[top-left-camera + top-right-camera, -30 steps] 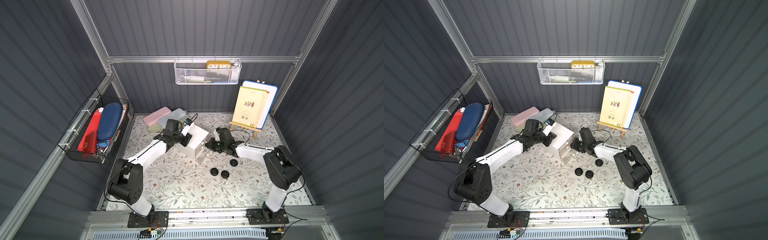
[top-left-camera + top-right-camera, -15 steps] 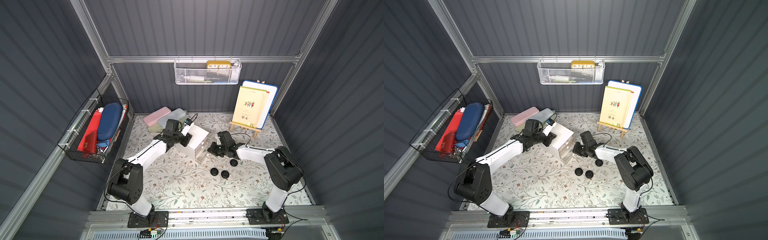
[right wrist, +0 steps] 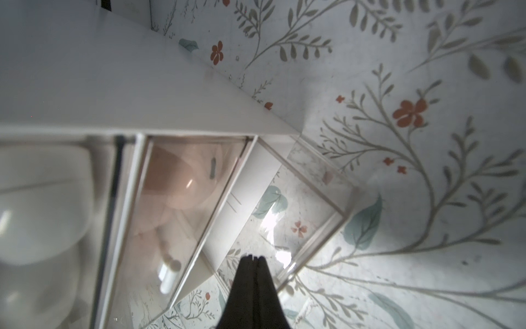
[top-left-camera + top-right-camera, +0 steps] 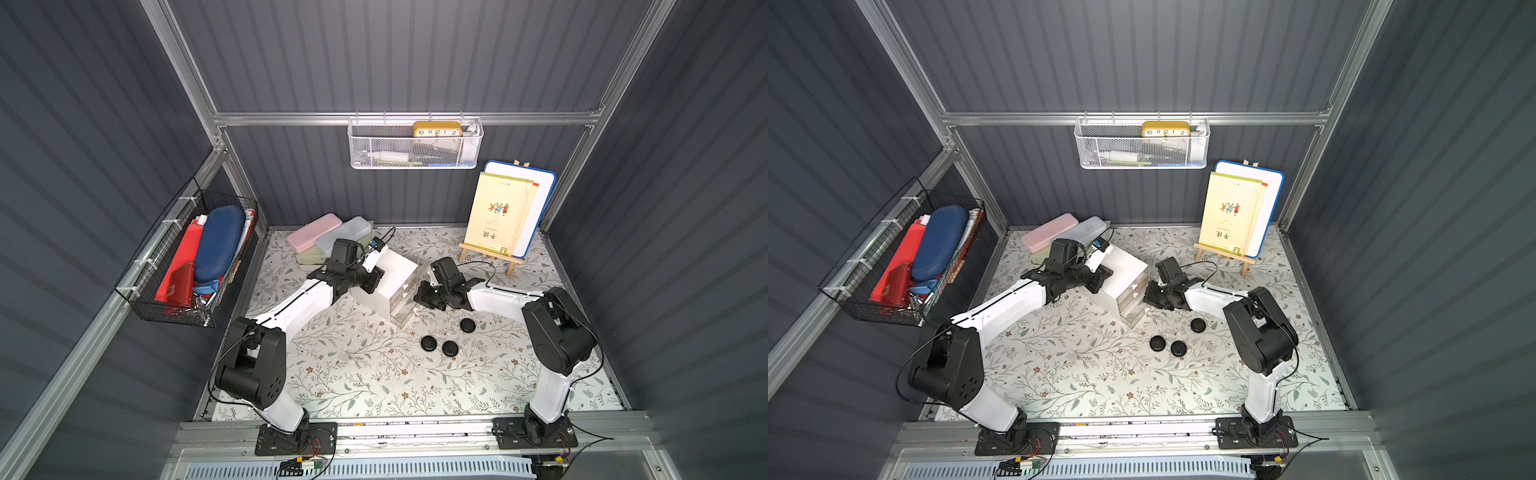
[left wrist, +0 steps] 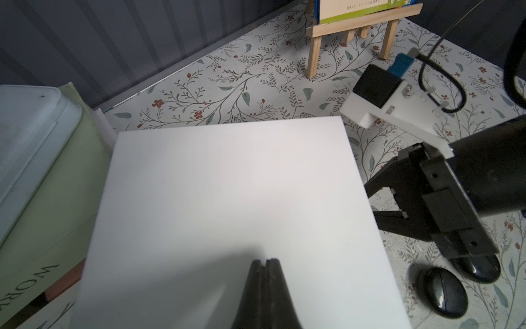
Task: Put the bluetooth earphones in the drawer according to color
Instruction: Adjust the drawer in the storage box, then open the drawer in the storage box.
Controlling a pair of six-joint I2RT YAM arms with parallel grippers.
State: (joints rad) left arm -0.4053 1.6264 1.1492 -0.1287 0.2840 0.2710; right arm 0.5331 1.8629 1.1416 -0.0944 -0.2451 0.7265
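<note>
**Earphones and drawer, both grippers clenched**

My left gripper [image 5: 265, 260], clenched on nothing, sits over the white top of the drawer [image 5: 227, 185]. My right gripper [image 3: 253, 257], likewise clenched, points at the pulled-out bottom tray [image 3: 299, 219]. Pink earphones [image 3: 182, 182] lie behind the middle front, white earphones [image 3: 42, 199] behind the top one. Three black earphones [image 4: 450, 348] lie on the worktop [image 4: 353, 374], near my right gripper.

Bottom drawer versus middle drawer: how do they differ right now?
The bottom drawer is pulled out; the middle drawer is pushed in. The bottom drawer is empty, floral mat showing through; the middle drawer holds pale pink earphones. Both are clear, in the same white cabinet.
</note>
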